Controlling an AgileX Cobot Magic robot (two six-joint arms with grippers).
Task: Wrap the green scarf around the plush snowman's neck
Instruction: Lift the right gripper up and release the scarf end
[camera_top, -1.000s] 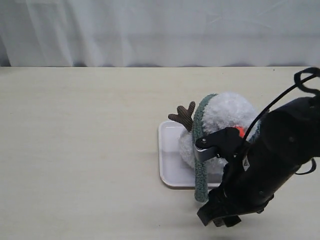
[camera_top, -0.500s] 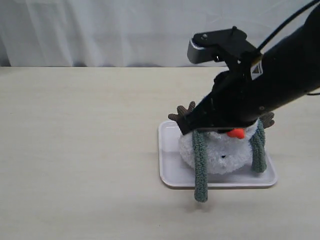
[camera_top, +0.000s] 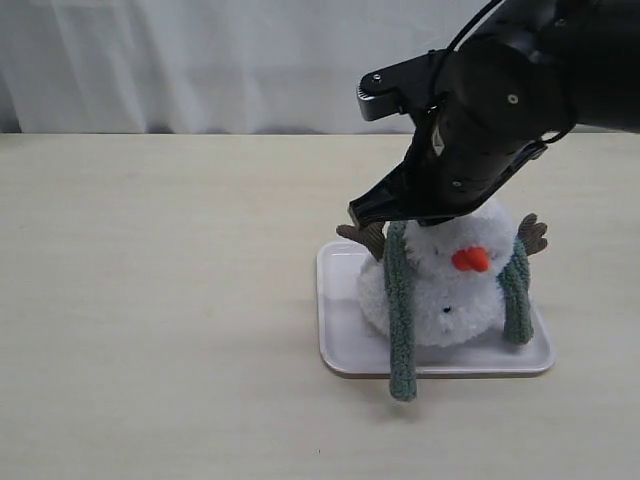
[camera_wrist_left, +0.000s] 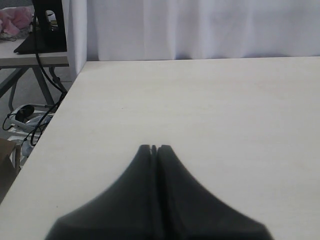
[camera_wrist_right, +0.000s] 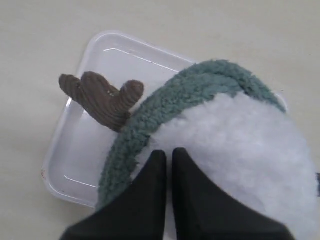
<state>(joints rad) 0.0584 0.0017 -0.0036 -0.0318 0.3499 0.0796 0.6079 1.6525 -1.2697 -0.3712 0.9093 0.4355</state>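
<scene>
Draping around the back of the plush snowman (camera_top: 450, 300), green scarf (camera_top: 401, 310), both ends hanging down the front, one past the white tray (camera_top: 335, 340) edge, right gripper (camera_wrist_right: 168, 157) jaws pressed together, empty, over the head, left gripper (camera_wrist_left: 154, 148) likewise closed, empty, over the table (camera_top: 150, 300).

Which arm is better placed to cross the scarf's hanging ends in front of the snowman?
Right, probably. The right gripper hovers over the plush snowman, beside the green scarf; the left gripper faces only table.
</scene>
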